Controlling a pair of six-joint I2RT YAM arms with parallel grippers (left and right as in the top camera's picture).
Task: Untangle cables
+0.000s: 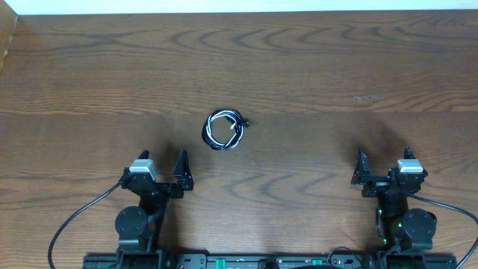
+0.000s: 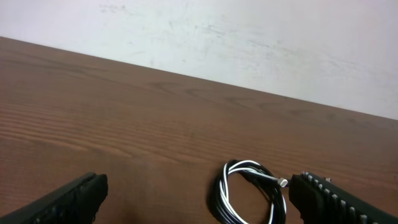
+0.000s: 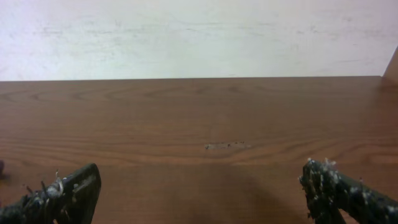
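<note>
The cables (image 1: 208, 131) lie in one small coil on the wooden table (image 1: 336, 67), a thin black cable and a white one looped together. My left gripper (image 1: 163, 158) stands open below and left of the coil, apart from it. In the left wrist view the coil (image 2: 222, 194) rests between the open fingers, close to the right finger (image 2: 323, 196), with a small silver plug (image 2: 283, 182) pointing at it. My right gripper (image 1: 384, 158) is open far to the right, and its own view shows only bare wood between its fingers (image 3: 81, 186).
A pale wall (image 2: 249, 37) runs behind the table's far edge. A small scuff (image 3: 227, 146) marks the wood ahead of the right gripper. Thick black arm wires (image 1: 75, 220) trail at the front by the arm bases.
</note>
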